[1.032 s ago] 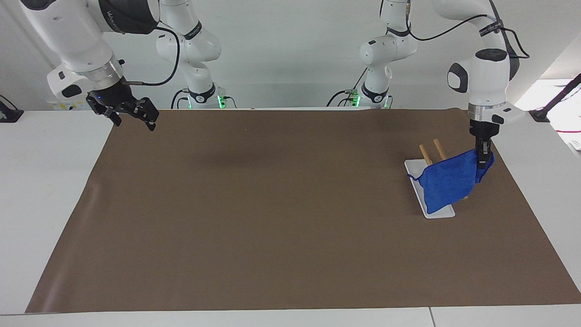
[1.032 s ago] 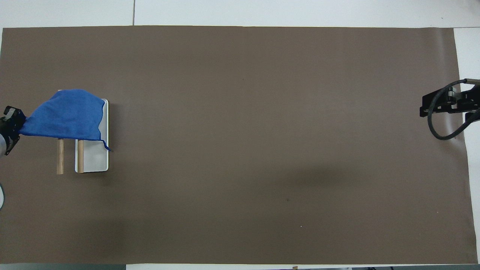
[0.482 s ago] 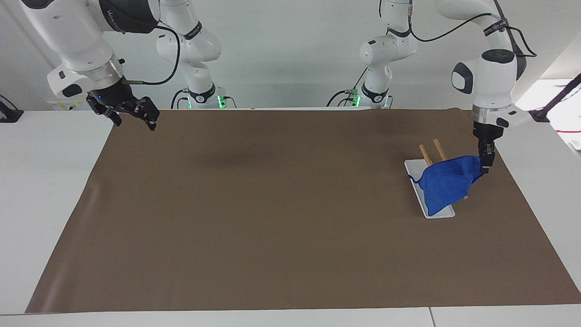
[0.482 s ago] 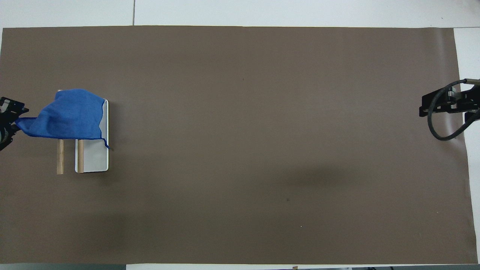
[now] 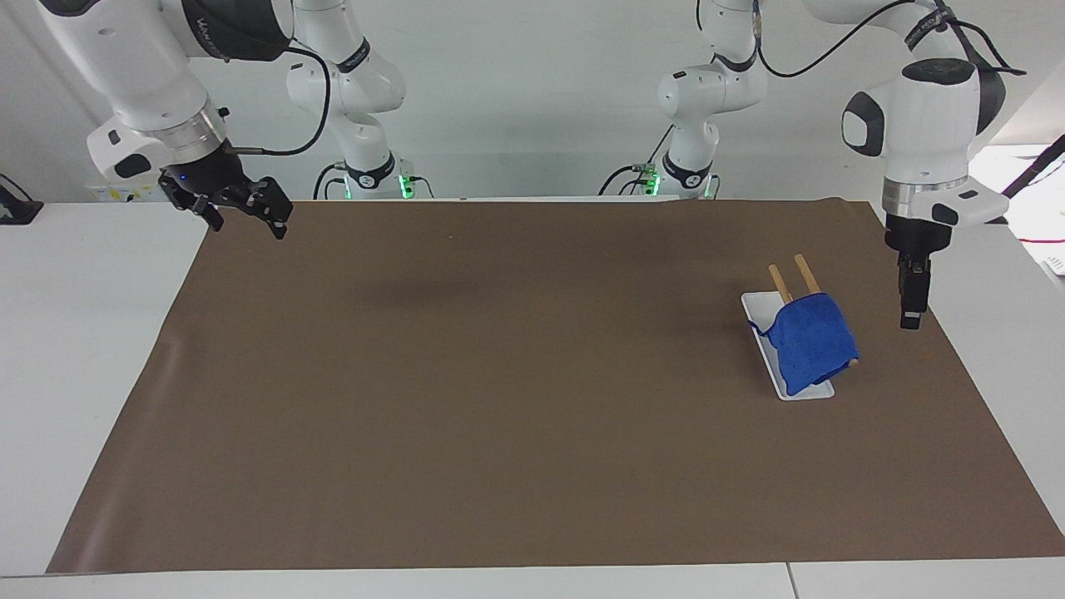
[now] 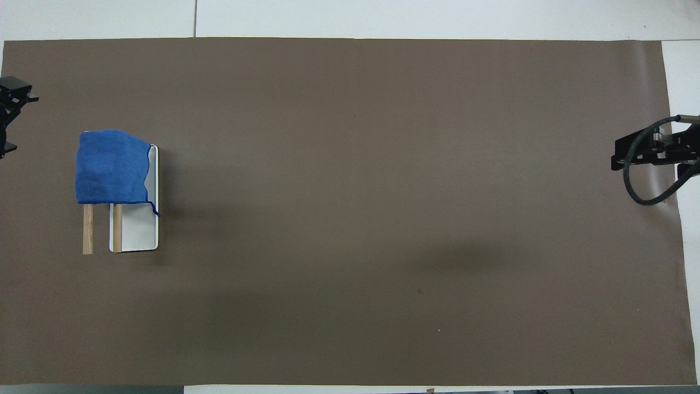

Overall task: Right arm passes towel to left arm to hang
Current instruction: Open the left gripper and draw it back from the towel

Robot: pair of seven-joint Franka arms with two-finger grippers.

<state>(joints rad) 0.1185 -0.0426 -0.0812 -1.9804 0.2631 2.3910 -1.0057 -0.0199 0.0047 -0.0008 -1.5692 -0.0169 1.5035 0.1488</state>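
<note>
The blue towel [image 5: 814, 341] hangs draped over two wooden rods [image 5: 805, 274] that stand over a white tray [image 5: 755, 312] toward the left arm's end of the table. In the overhead view the towel [image 6: 109, 167] covers the part of the rods [image 6: 87, 230] and of the tray [image 6: 136, 230] farther from the robots. My left gripper [image 5: 911, 319] is open and empty, high above the mat's edge beside the towel, apart from it; it also shows in the overhead view [image 6: 8, 120]. My right gripper [image 5: 245, 218] waits open and empty over the mat's edge at its own end; it also shows in the overhead view [image 6: 651, 153].
A brown mat [image 5: 499, 374] covers most of the white table. Two smaller white arms [image 5: 366, 100] stand at the robots' edge of the table.
My left gripper has let go of the towel's corner and moved up and away from the rods. The towel has settled over both rods. The right arm has not moved.
</note>
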